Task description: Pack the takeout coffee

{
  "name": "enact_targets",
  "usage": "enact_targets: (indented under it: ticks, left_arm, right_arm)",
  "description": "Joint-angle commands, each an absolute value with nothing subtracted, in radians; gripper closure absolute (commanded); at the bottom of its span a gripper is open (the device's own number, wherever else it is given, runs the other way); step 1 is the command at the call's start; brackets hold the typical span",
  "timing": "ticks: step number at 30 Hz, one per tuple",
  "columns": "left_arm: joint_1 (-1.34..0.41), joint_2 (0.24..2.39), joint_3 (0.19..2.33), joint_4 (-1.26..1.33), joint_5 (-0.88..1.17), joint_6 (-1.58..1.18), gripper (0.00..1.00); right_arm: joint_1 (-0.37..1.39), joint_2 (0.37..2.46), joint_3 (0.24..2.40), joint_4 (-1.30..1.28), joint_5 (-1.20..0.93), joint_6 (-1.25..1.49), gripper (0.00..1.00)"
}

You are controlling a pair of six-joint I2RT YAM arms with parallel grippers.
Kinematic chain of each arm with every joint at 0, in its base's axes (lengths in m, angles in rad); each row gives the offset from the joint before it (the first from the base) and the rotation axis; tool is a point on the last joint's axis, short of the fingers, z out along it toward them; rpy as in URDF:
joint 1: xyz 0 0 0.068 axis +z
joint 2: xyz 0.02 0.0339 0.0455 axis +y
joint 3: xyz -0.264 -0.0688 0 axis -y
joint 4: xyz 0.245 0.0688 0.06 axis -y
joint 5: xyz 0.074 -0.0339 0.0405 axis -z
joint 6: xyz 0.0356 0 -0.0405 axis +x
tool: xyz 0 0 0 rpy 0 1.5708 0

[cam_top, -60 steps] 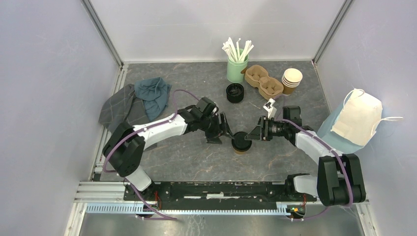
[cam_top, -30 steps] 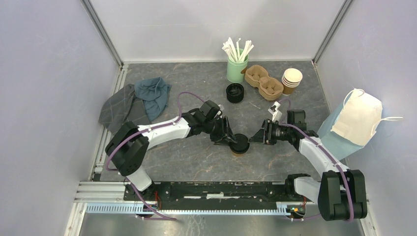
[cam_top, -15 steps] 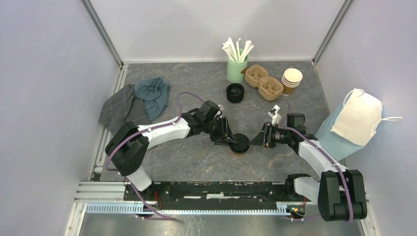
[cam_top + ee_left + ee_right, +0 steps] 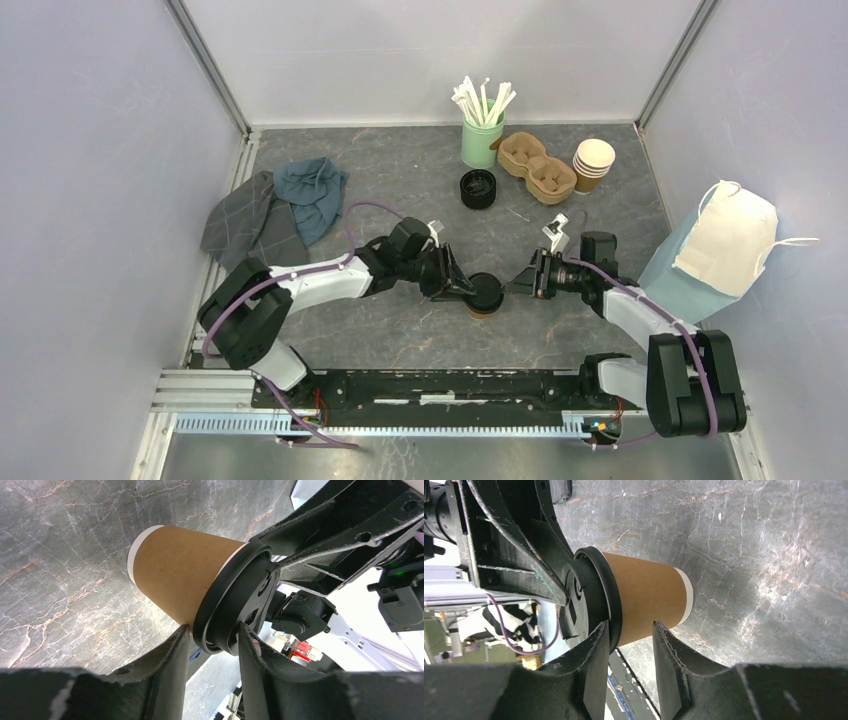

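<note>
One takeout coffee cup (image 4: 485, 296), brown kraft paper with a black lid (image 4: 240, 595), stands on the dark table between my two grippers. My left gripper (image 4: 463, 288) is at its left, and its jaws pinch the lid's rim: one finger sits under the rim against the cup wall (image 4: 175, 575), the other on the lid's top. My right gripper (image 4: 514, 283) is open at the cup's right side. Its fingertips (image 4: 601, 630) lie beside the lid and the cup wall (image 4: 649, 597), with the lid's rim between them. A second lidded cup is not in view.
A stack of black lids (image 4: 478, 188), a green holder of white stirrers (image 4: 482, 135), a cardboard cup carrier (image 4: 537, 165) and stacked lidless cups (image 4: 594, 160) stand at the back. Crumpled cloths (image 4: 280, 205) lie at the left. A pale bag (image 4: 725, 240) leans at the right wall.
My left gripper came in from the left and closed on the lid's rim. Its arm then moved slightly toward the table's front and the cup shifted slightly left. The right gripper stayed beside the cup.
</note>
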State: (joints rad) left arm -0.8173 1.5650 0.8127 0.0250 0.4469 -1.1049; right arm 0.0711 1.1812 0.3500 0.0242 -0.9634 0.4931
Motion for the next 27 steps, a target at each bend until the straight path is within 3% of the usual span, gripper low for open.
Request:
enact_targets:
  ticks: [1, 7, 13, 18, 22, 27]
  left_arm:
    - [-0.831, 1.587, 0.823, -0.187, 0.355, -1.053, 0.50]
    - [-0.831, 1.560, 0.949, -0.208, 0.380, -1.038, 0.32]
    - [-0.831, 1.549, 0.957, -0.229, 0.379, -1.029, 0.18]
    - [-0.820, 1.490, 0.962, -0.269, 0.357, -1.021, 0.11]
    - [-0.769, 1.437, 0.903, -0.239, 0.367, -1.045, 0.14]
    - [-0.715, 1.472, 0.898, -0.240, 0.406, -1.000, 0.30]
  right_arm:
    - [0.119, 1.216, 0.391, -0.155, -0.684, 0.305, 0.58]
    - [0.166, 1.287, 0.597, -0.182, -0.844, 0.295, 0.54]
    - [0.159, 1.295, 0.751, -0.343, -0.803, 0.251, 0.46]
    - [0.097, 1.207, 0.707, -0.392, -0.829, 0.276, 0.39]
    - [0.094, 1.141, 0.586, -0.327, -0.906, 0.336, 0.40]
    - [0.096, 1.100, 0.481, -0.222, -0.969, 0.404, 0.40]
